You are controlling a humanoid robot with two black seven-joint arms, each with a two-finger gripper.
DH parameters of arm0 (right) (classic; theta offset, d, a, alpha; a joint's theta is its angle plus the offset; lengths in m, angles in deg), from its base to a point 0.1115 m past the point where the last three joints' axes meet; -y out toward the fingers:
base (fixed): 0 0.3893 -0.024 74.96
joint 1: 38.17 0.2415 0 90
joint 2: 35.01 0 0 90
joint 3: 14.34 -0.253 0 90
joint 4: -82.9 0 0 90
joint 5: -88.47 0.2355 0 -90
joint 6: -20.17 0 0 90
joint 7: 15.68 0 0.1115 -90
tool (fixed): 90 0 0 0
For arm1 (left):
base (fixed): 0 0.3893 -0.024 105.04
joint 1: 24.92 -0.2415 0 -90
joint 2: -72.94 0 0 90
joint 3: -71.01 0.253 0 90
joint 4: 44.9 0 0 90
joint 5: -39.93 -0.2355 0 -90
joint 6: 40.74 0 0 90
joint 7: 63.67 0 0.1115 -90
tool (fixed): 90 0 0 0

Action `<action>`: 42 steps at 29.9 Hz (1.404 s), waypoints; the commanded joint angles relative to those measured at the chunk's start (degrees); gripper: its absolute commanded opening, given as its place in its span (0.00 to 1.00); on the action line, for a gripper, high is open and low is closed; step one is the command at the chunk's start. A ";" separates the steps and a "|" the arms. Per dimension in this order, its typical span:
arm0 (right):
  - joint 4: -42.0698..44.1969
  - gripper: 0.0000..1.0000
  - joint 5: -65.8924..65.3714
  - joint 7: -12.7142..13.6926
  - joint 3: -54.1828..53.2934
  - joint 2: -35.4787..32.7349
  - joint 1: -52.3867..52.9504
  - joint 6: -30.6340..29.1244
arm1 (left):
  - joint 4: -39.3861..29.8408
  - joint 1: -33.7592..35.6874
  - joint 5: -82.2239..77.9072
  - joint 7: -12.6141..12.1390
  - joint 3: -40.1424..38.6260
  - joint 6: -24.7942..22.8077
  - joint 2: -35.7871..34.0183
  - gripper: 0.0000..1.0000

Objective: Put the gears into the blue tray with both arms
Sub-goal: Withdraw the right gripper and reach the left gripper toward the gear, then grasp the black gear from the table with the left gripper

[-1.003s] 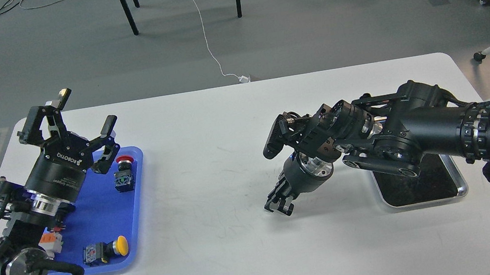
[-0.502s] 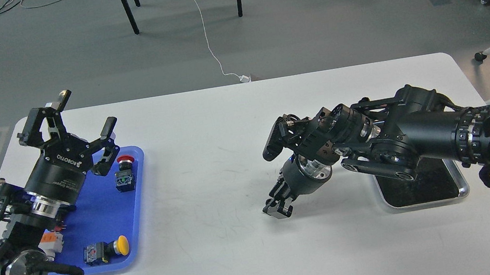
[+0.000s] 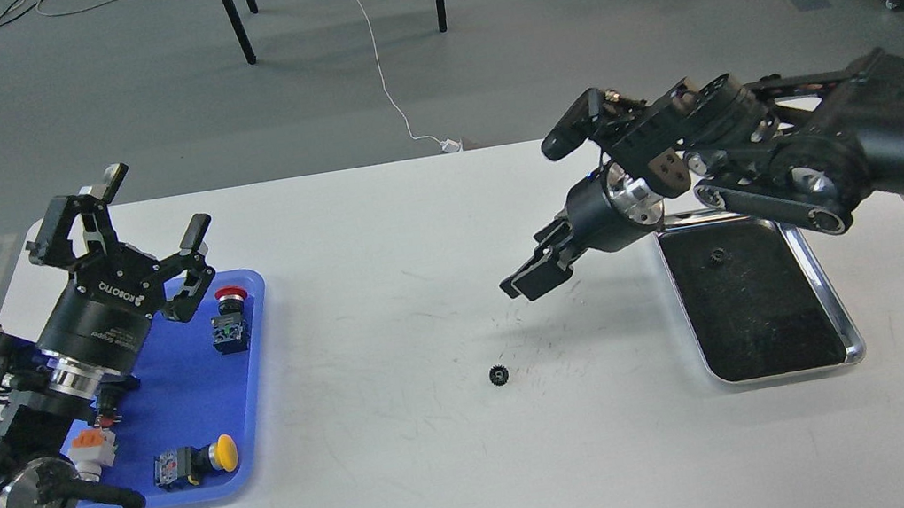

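Note:
One small black gear [image 3: 498, 374] lies on the white table, mid-way between the two trays. A second gear [image 3: 718, 254] rests on the black liner of the silver tray. The blue tray [image 3: 183, 386] sits at the left and holds push-button switches but no gear that I can see. My left gripper [image 3: 156, 201] hovers above the blue tray's far end, open and empty. My right gripper [image 3: 521, 287] hangs above the table, up and to the right of the loose gear, its fingers slightly apart and holding nothing.
The silver tray [image 3: 837, 313] lies at the right under my right arm. In the blue tray stand a red-capped switch [image 3: 229, 297], a yellow-capped switch [image 3: 222, 452] and an orange one [image 3: 91, 443]. Chair legs and cables are on the floor beyond the table.
My right gripper was low over the table centre; it has since risen and swung back right, leaving a gear on the table. The silver tray is now uncovered. The left arm barely moved.

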 commanded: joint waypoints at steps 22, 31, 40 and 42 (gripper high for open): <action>-2.27 0.97 66.77 0.02 -37.13 -21.81 -44.14 -0.63 | -7.74 21.28 -75.97 1.99 22.32 0.00 2.15 0.98; -1.92 0.98 72.48 0.02 -38.28 -21.81 -48.10 -0.80 | 2.44 33.06 -97.65 1.99 39.92 5.83 11.55 0.98; -2.00 0.98 72.48 0.02 -38.45 -21.81 -48.36 -0.72 | 13.53 37.29 -97.65 1.99 47.04 12.44 17.54 0.96; -2.00 0.98 72.48 0.02 -38.45 -21.81 -48.45 -0.72 | 13.89 37.03 -97.65 1.99 48.62 13.14 17.80 0.95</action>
